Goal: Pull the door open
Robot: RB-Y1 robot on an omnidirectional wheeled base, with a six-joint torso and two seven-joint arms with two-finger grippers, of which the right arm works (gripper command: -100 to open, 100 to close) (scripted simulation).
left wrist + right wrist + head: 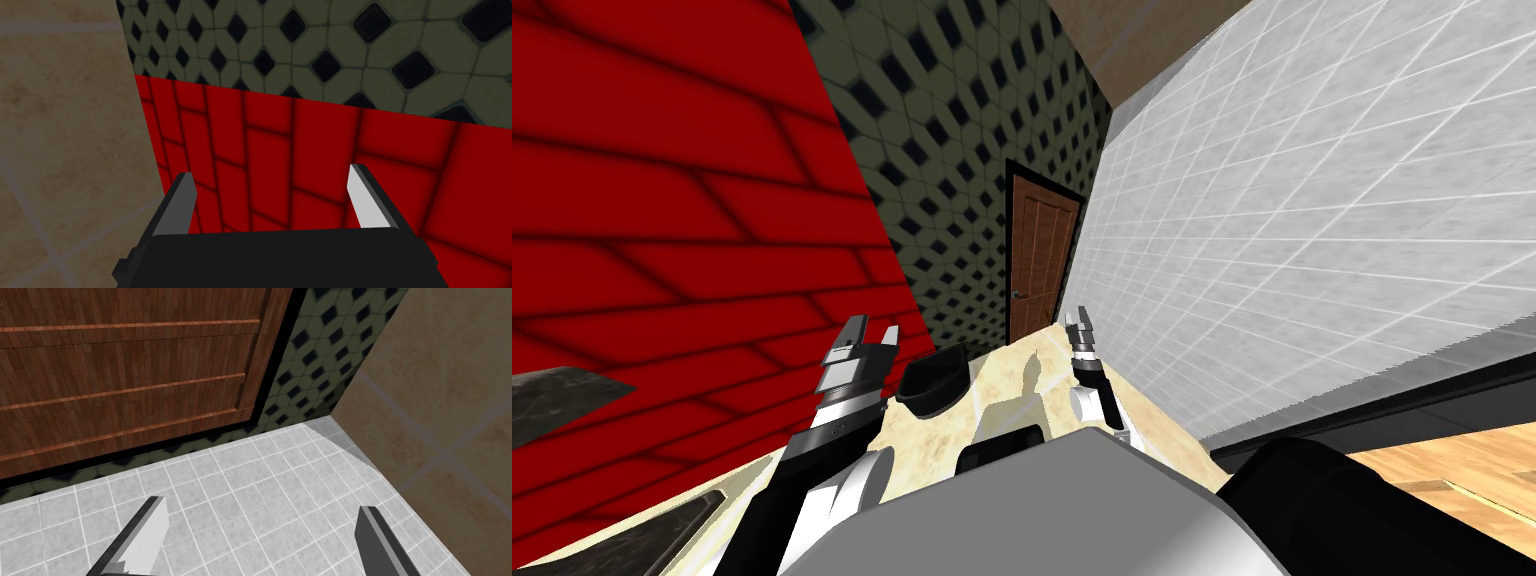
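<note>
Both spread and empty, left gripper (874, 337) and right gripper (1082, 321) hang well short of the door (1042, 255): stiff, probably heavy, take its small handle (1017, 294).

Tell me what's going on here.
A two-armed robot stands in a narrow passage between a red wall and a white tiled wall, facing a brown wooden door at the far end. The door looks shut, and its handle is untouched. The left gripper and the right gripper are both held out in front, open and empty, well short of the door. The right one points toward the door.
</note>
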